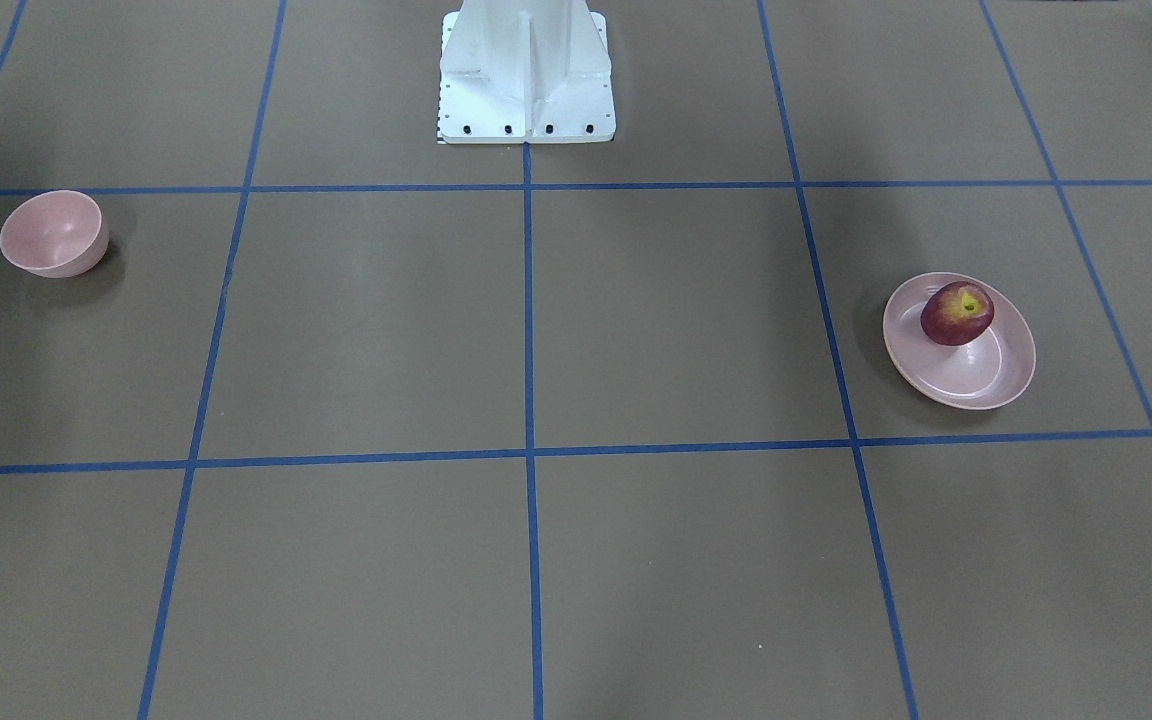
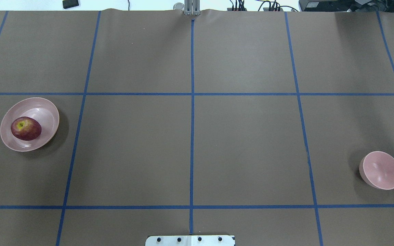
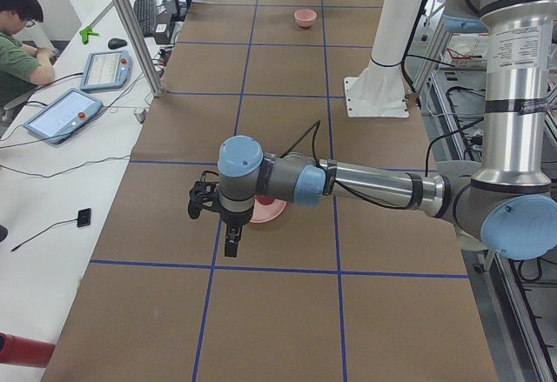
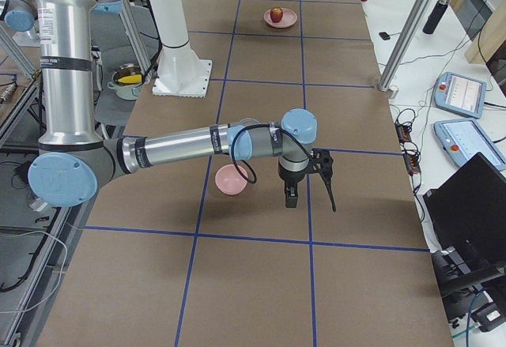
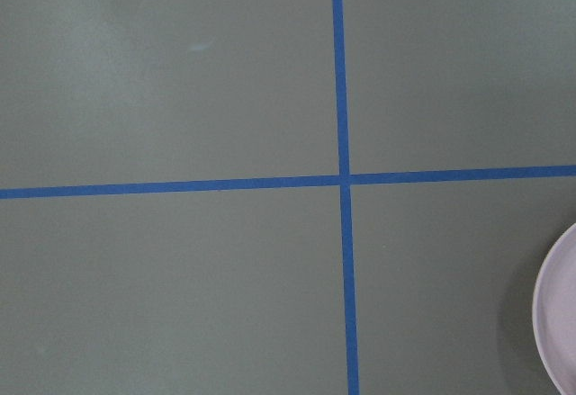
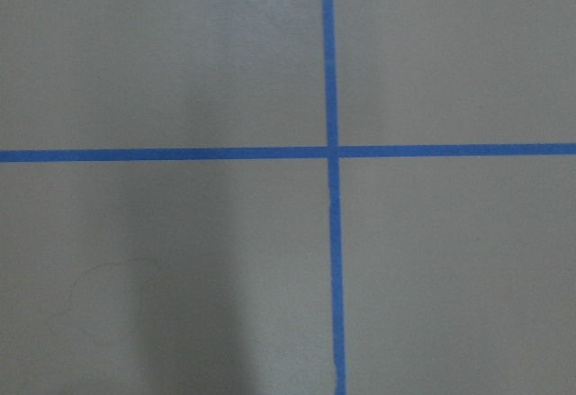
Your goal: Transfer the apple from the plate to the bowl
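Observation:
The dark red apple (image 1: 957,314) lies on the shallow pink plate (image 1: 976,375), on the robot's left side of the table; it also shows in the overhead view (image 2: 26,128) on the plate (image 2: 44,111). The small deep pink bowl (image 1: 53,234) (image 2: 381,170) stands empty on the robot's right side. My left gripper (image 3: 231,243) hangs above the table beside the plate (image 3: 274,212); I cannot tell if it is open. My right gripper (image 4: 290,197) hangs beside the bowl (image 4: 231,179); I cannot tell if it is open. The plate's rim (image 5: 558,323) edges the left wrist view.
The white robot base (image 1: 526,75) stands at the table's robot-side edge. Blue tape lines grid the brown table top. A person sits at a side bench with tablets (image 3: 65,114) past the table's far long edge. An aluminium post stands at the middle of that edge.

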Motion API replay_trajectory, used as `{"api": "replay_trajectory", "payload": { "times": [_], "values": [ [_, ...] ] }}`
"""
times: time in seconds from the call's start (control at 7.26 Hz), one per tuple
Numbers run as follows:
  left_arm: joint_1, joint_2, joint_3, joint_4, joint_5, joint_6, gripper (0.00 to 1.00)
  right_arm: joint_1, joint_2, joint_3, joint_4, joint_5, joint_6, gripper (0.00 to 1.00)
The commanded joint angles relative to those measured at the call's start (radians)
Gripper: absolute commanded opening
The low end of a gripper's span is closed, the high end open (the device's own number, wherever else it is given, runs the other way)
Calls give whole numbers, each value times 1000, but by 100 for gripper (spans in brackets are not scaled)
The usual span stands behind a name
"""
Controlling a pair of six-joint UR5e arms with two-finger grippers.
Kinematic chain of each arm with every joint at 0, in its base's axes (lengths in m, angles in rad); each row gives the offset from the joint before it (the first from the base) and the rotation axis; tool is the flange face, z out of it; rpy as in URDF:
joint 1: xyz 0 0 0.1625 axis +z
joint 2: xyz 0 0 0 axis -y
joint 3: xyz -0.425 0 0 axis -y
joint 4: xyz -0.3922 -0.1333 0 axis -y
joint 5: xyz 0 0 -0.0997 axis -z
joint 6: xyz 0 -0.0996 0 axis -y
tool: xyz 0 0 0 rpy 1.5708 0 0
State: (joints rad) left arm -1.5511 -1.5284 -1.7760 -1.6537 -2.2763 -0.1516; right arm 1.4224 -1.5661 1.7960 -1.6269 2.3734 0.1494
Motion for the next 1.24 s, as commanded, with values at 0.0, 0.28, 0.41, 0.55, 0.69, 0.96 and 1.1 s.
{"api": "replay_trajectory", "payload": {
  "times": [0.0, 0.28, 0.41, 0.55, 0.69, 0.96, 1.1],
  "values": [
    [41, -32, -19, -11, -5, -39, 99, -92, 58, -21, 1, 192, 150, 100],
    [75, -32, -20, -12, -3, -25, 99, -166, 37, -21, 207, 152, 257, 100],
    [88, -32, -20, -12, -3, -26, 99, -193, -27, -23, 336, 142, 262, 100],
    [88, -30, -25, -12, -6, -32, 99, -209, -99, -30, 446, 141, 263, 100],
    [88, -32, -31, -9, -5, -36, 99, -226, -124, -30, 481, 150, 265, 100],
    [89, -30, -34, -11, -5, -34, 99, -265, -156, -30, 483, 138, 224, 100],
    [89, -32, -37, -12, -5, -31, 99, -284, -173, -32, 481, 126, 202, 100]
  ]
}}
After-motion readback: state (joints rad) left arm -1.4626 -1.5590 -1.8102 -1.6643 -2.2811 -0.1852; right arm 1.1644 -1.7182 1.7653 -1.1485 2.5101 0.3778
